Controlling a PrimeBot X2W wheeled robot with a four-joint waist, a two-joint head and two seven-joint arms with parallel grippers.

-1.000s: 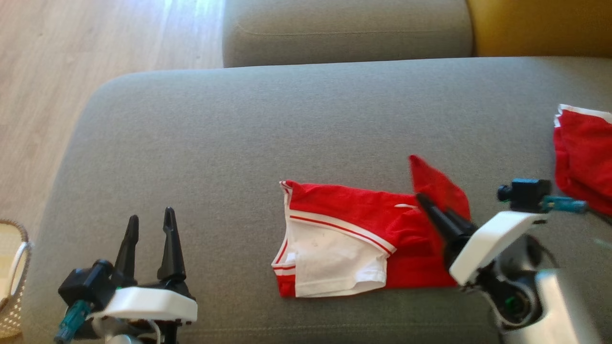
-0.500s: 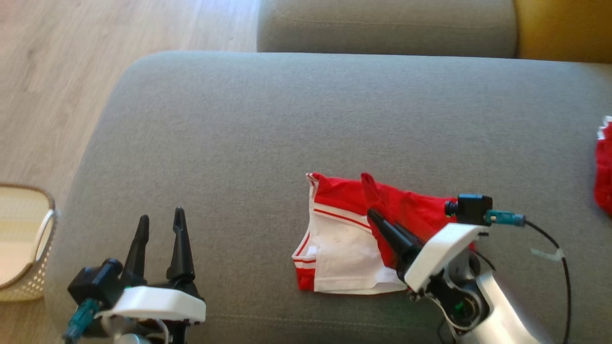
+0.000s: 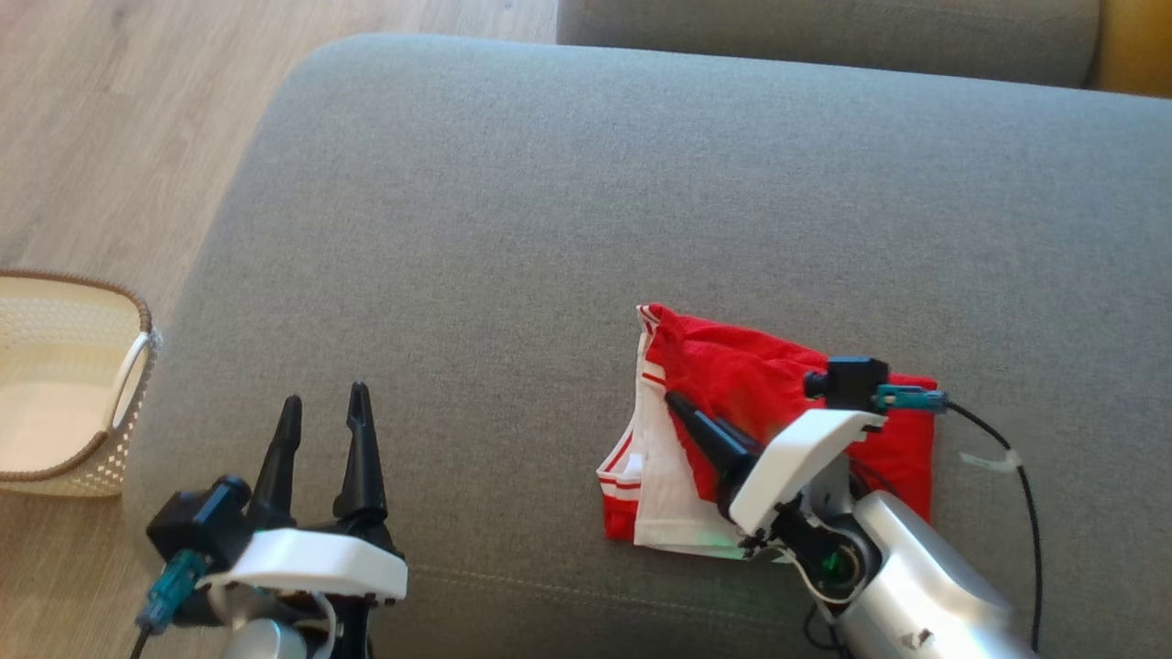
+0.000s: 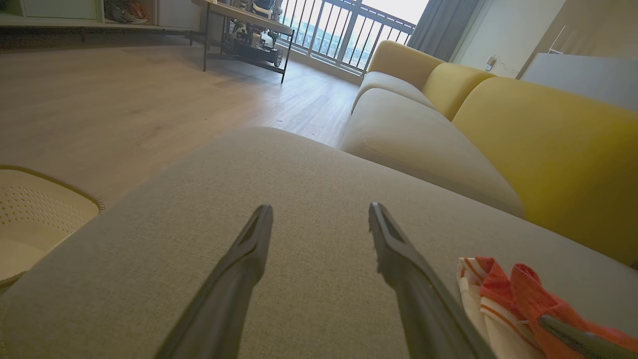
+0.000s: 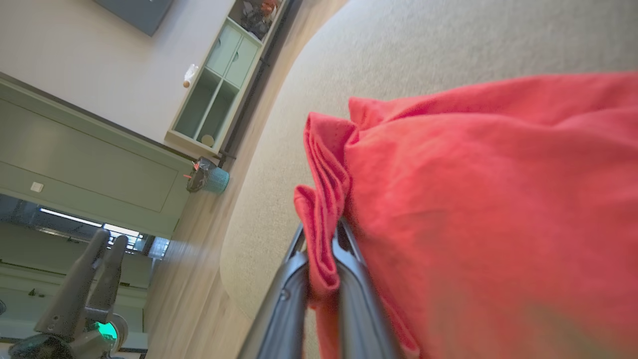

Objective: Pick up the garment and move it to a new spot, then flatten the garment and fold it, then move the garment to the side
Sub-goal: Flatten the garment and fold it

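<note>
Right gripper [image 5: 321,239], fold in progress. The two dark fingers [image 5: 359,299] stand nearly together and clamp a bunched red edge of the garment [image 3: 760,384] between them, with cloth spilling over both tips. In the head view the right gripper [image 3: 679,405] holds this edge low over the garment's middle, pointing up and to the left. The red layer it carries drapes across most of the white panel, so that a white strip with red stripes shows only along the left edge.

The garment lies on the grey seat cushion [image 3: 549,183], right of centre and near the front seam.

The left gripper [image 3: 325,398] hovers over bare cushion well apart from the cloth. Its fingers [image 4: 239,269] are spread wide and hold nothing.

A pale basket [image 3: 137,316] stands on the wooden floor [image 3: 110,110] beside the cushion's left end.

Judged from this layout, the move to a new spot and the flattening appear done and one fold is being laid. Letting go, any further fold and the shift to the side remain.
</note>
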